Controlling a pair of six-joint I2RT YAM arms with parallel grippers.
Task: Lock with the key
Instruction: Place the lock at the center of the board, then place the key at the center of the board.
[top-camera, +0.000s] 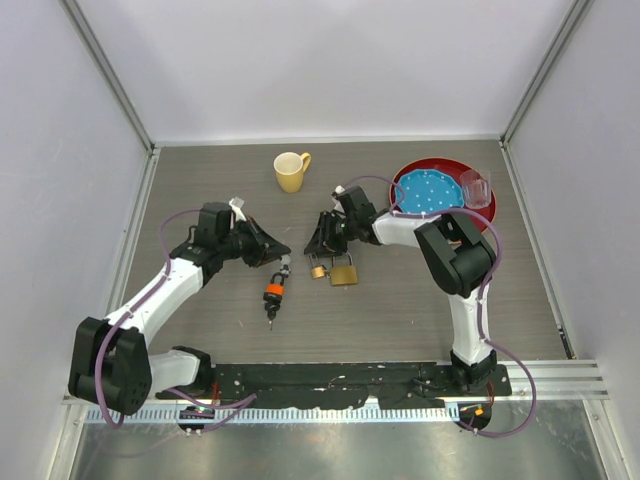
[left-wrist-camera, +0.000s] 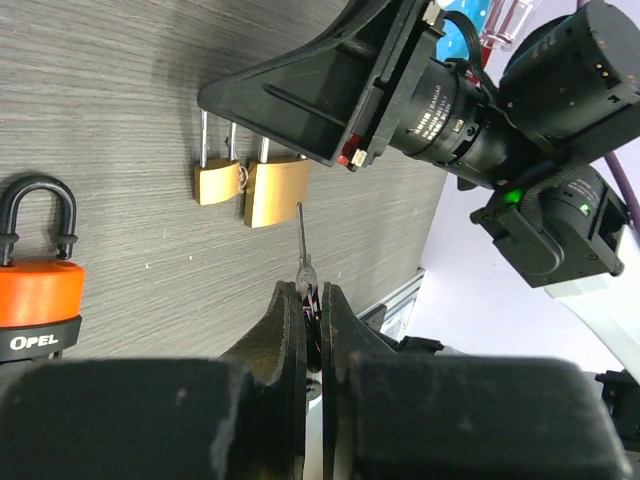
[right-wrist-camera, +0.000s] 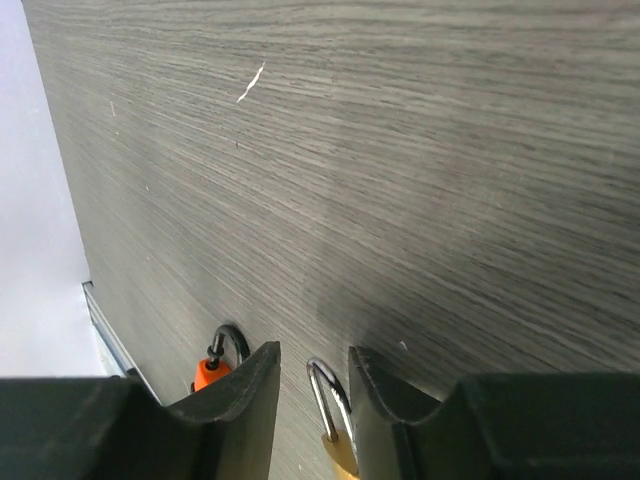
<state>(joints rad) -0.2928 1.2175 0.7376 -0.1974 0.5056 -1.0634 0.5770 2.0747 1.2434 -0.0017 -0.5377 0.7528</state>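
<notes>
The key (left-wrist-camera: 303, 245) is held between the closed jaws of the left gripper (left-wrist-camera: 312, 295), blade outward. Its tip is in the air, well to the left of the large brass padlock (left-wrist-camera: 277, 192). This padlock lies flat on the table (left-wrist-camera: 120, 90). The small brass padlock (left-wrist-camera: 216, 183) lies close against the large brass padlock on the side towards the key tip, and the orange padlock (left-wrist-camera: 40, 290) lies well apart beyond it.

The right gripper (right-wrist-camera: 312, 352) hangs over the shackle end of the small brass padlock with its jaws parted. A brass shackle is seen between its fingers but is not gripped. The shackle belongs to the small brass lock.

The step in hand is judged to be insertion of the key.

1. The large brass padlock should be steadied first, as an unheld body is likely to slide when pushed.
2. The blade is to be centred on the keyhole, which is not visible. A large sideways move appears necessary.
3. The key is to be advanced gently along the padlock's long axis. Side load is to be avoided, since the thin blade may twist in the jaws.
4. Shackle seating is hidden and should be confirmed before the key is turned.
</notes>
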